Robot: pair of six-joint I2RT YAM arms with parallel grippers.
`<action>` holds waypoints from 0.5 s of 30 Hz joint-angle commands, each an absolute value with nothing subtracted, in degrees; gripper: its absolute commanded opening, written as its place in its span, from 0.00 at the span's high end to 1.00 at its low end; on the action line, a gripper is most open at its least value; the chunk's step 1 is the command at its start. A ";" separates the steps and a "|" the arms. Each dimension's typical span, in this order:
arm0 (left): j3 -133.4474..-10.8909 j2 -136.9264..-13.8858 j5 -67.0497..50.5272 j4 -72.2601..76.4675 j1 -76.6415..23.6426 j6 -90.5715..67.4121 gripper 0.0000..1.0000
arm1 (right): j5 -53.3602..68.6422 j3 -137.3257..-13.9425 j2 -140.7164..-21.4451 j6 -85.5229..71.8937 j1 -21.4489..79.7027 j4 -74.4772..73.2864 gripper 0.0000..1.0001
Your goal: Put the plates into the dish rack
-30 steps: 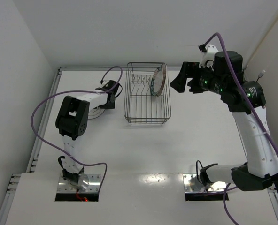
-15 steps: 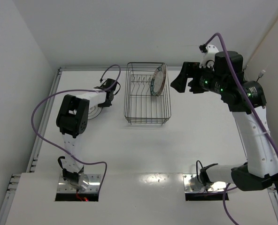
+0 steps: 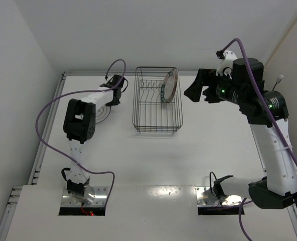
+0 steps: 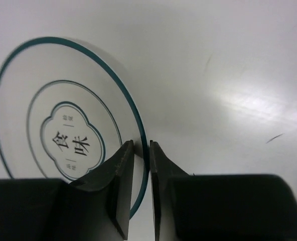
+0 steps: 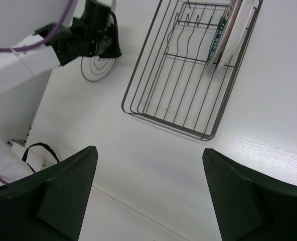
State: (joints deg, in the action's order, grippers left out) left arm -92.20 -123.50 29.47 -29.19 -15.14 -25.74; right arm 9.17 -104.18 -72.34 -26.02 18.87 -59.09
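The white plate with thin dark rings (image 4: pixel 63 130) lies at the far left of the table; it also shows in the top view (image 3: pixel 101 114) and the right wrist view (image 5: pixel 97 69). My left gripper (image 4: pixel 142 145) is shut on this plate's rim, which passes between the fingers (image 4: pixel 124 165); the gripper also shows in the top view (image 3: pixel 112 100). The wire dish rack (image 3: pixel 157 123) holds the teal-rimmed plate (image 5: pixel 224 35) standing upright at its far right, with a second plate (image 5: pixel 241 25) close behind it. My right gripper (image 3: pixel 193 86) is open and empty, high to the right of the rack.
White walls close the table at the back and left. The raised table edge (image 3: pixel 53 110) runs close to the left of the ringed plate. The rack's left prong slots (image 5: pixel 186 30) hold nothing.
My left gripper has moved toward the back of the table, over the ringed plate's far edge. My right arm has drifted slightly to the right.
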 commanded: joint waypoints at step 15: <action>-113.62 -119.53 26.55 -29.53 -14.68 -31.64 1.00 | 9.40 -103.01 -71.81 -26.72 18.63 -57.39 0.17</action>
